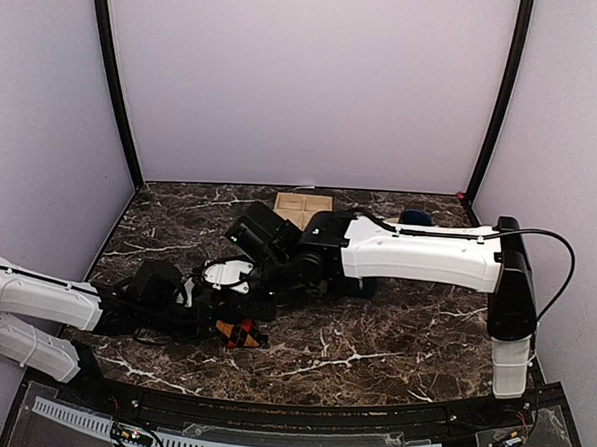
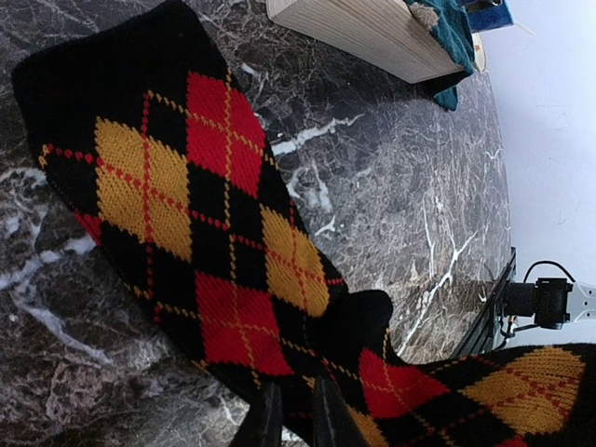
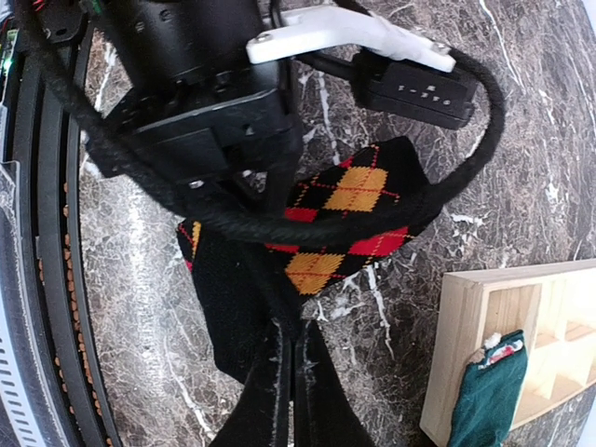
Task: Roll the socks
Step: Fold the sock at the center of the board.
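Left wrist view: left gripper (image 2: 296, 400) nearly closed over argyle sock (image 2: 186, 214), grip unclear, fingers cropped; right gripper (image 3: 291, 340), pressed together, is raised above it; teal sock (image 3: 489, 396) to its right, half cropped.

Both hands crowded over the argyle sock (image 1: 238, 332) at front left: left hand (image 2: 293, 414) and right hand (image 3: 291, 372) close together, scant room between. Right arm (image 1: 417, 255) lay across mid-bench, barring that line. Wooden tray (image 1: 302, 208) stood rear centre. Bench (image 1: 393, 339) open front right and rear left.
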{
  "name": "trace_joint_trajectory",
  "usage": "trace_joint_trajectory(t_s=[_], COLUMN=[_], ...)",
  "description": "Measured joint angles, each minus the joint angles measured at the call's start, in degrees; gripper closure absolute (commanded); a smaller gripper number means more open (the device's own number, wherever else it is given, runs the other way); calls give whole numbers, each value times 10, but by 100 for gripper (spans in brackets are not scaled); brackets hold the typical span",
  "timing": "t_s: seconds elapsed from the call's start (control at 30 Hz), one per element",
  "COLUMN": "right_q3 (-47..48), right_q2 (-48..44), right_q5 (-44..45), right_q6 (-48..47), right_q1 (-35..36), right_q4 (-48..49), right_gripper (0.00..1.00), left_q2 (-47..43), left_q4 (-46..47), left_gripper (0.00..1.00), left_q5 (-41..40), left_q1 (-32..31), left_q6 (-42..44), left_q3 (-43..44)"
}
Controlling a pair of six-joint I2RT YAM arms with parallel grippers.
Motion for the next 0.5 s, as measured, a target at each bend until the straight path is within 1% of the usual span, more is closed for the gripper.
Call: trace_joint_trajectory(t_s=[0.2,0.5], right_q3=[3,12], right_q2=[0,2], right_q5=[9,13], right_q6=[-6,-11], right_q1=[-7,-17], right_q4=[0,3], right_gripper=[100,100], left_q2=[-3,-49], left_q4=[1,-2], left_gripper=[88,89], left_q5=[-3,-14], left_q1=[-4,-3], left_q6=[-15,-46], left_q3=[-7,-43])
